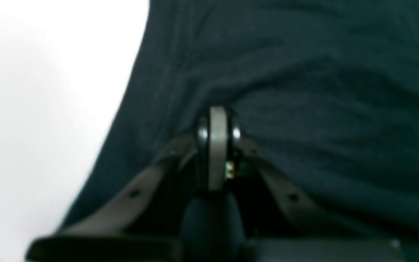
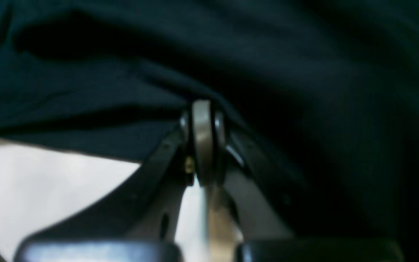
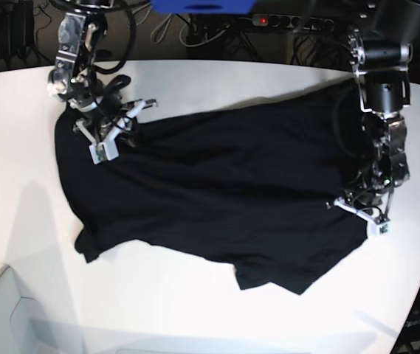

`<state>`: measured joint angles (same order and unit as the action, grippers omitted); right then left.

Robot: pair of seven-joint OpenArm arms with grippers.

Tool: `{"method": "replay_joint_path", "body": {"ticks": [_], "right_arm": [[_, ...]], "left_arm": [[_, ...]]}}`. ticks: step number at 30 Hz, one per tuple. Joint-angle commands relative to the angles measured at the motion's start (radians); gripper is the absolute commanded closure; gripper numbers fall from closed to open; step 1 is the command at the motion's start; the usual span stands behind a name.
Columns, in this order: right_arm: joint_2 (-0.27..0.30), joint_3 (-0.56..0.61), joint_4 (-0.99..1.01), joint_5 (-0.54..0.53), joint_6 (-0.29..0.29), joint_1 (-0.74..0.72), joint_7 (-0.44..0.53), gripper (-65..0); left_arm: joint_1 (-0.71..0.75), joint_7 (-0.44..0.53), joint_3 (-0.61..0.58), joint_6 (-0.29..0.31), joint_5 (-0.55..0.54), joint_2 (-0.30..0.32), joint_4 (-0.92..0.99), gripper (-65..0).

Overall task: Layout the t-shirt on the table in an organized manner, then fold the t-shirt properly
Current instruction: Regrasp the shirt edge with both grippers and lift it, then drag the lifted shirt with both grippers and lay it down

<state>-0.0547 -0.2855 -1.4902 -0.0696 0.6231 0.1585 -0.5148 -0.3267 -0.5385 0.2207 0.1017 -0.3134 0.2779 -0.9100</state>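
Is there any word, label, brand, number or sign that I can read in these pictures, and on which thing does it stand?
None can be read.
The t-shirt: plain black cloth in all three views; no print or tag shows.
The table: bare white, no markings.
The left gripper and right gripper: no lettering shows; both wrist views are blurred.
The power strip behind the table: a red light only, any lettering too small to read.
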Motion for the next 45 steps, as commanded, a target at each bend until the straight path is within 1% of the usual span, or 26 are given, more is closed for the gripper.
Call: {"method": "replay_joint_path", "body": {"ticks": [1,3,6,10,13,15,19,21,23,26,29,30,33,35,36,37,39,41,43,45], "right_arm": [[0.026,-0.016,0.026,0.07,-0.036,-0.035,-0.069,0.0],[0.056,-0.022,0.073,0.07,-0.036,-0.087,-0.069,0.0],[0.115,-0.016,0.161,0.07,-0.036,-0.178,-0.071,0.0],[0.178,-0.014,0.308,0.07,-0.036,-0.327,-0.071,0.0],[0.214,-0.014,0.391,0.07,-0.036,-0.431,-0.071,0.0],[0.224,-0.013,0.414,0.07,-0.036,-0.478,-0.071,0.0],[0.218,-0.013,0.392,0.07,-0.036,-0.549,-0.071,0.0],[0.217,-0.014,0.331,0.07,-0.036,-0.547,-0.072,0.0],[0.206,-0.014,0.239,0.07,-0.036,-0.531,-0.103,0.0],[0.18,-0.014,0.073,0.069,-0.036,-0.48,-0.199,0.0],[0.106,-0.016,-0.115,0.069,-0.036,-0.383,-0.308,0.0],[0.082,-0.014,-0.165,0.069,-0.036,-0.346,-0.331,0.0],[-0.007,-0.004,-0.292,0.067,-0.035,-0.227,-0.376,0.0],[-0.072,0.042,-0.353,0.067,-0.035,-0.142,-0.382,0.0],[-0.093,0.07,-0.372,0.067,-0.035,-0.101,-0.379,0.0],[-0.102,0.107,-0.382,0.067,-0.035,-0.06,-0.374,0.0],[-0.102,0.193,-0.381,0.066,-0.035,0.003,-0.371,0.0],[-0.102,0.262,-0.361,0.064,-0.035,0.039,-0.37,0.0],[-0.102,0.317,-0.33,0.064,-0.036,0.057,-0.345,0.0],[-0.102,0.342,-0.277,0.064,-0.036,0.068,-0.31,0.0]], "left_arm": [[0.007,-0.036,-0.001,-0.012,0.015,0.01,-0.011,-0.1],[0.045,-0.044,0.021,-0.012,0.015,0.01,-0.022,-0.1],[0.13,-0.056,0.107,-0.007,0.013,-0.006,-0.076,-0.1],[0.249,-0.15,0.207,-0.004,0.013,-0.078,-0.245,-0.1],[0.352,-0.223,0.253,-0.004,0.013,-0.15,-0.461,-0.1],[0.412,-0.253,0.262,-0.004,0.013,-0.197,-0.619,-0.1],[0.446,-0.28,0.253,-0.003,0.013,-0.274,-0.889,-0.1],[0.441,-0.279,0.253,-0.003,0.013,-0.296,-0.966,-0.1],[0.426,-0.274,0.253,-0.003,0.013,-0.302,-0.995,-0.1],[0.34,-0.279,0.253,-0.003,0.018,-0.291,-0.947,-0.1],[0.245,-0.277,0.253,-0.003,0.015,-0.251,-0.777,-0.1],[0.217,-0.269,0.253,-0.003,0.015,-0.24,-0.723,-0.1],[0.12,-0.266,0.253,-0.003,0.015,-0.208,-0.535,-0.1],[0.042,-0.263,0.253,-0.003,0.016,-0.18,-0.395,-0.1],[0.011,-0.254,0.253,-0.003,0.015,-0.171,-0.337,-0.1],[-0.015,-0.236,0.253,-0.003,0.015,-0.165,-0.28,-0.1],[-0.056,-0.168,0.253,-0.003,0.021,-0.151,-0.172,-0.1],[-0.068,-0.104,0.253,-0.003,0.021,-0.145,-0.107,-0.1],[-0.071,-0.059,0.251,-0.003,0.021,-0.145,-0.077,-0.1],[-0.068,-0.045,0.251,-0.003,0.021,-0.142,-0.067,-0.1]]}}
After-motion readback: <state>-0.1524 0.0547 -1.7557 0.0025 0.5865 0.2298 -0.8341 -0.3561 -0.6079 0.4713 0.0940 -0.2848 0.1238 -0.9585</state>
